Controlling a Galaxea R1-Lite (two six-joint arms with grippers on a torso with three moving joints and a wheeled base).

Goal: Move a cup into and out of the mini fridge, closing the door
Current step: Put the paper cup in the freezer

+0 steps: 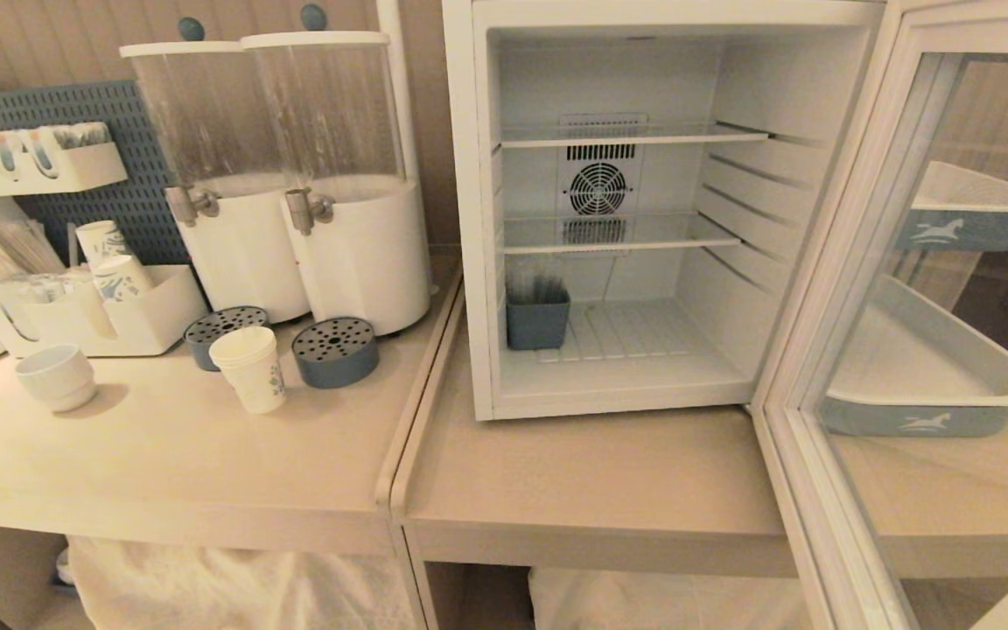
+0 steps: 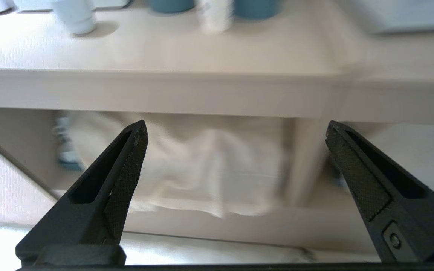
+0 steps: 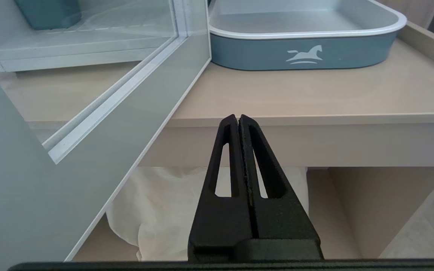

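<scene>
The cup [image 1: 248,367], a tall tapered white paper cup with a small blue logo, stands on the left table in front of the drink dispensers. It appears blurred in the left wrist view [image 2: 215,15]. The mini fridge [image 1: 465,219] stands on the right table, and the cup is not inside it. The door [image 1: 819,332] is swung wide open to the right. My left gripper [image 2: 236,126] is open and empty, low in front of the left table's edge. My right gripper [image 3: 238,117] is shut on nothing, below the right table's edge beside the door [image 3: 89,124]. Neither arm shows in the head view.
Two drink dispensers [image 1: 329,175] with round drip trays [image 1: 335,352] stand behind the cup. A squat white cup [image 1: 56,376] and an organiser with patterned cups [image 1: 115,262] are further left. A blue container [image 1: 537,319] sits inside the fridge. Blue-grey trays [image 3: 303,52] lie beyond the door.
</scene>
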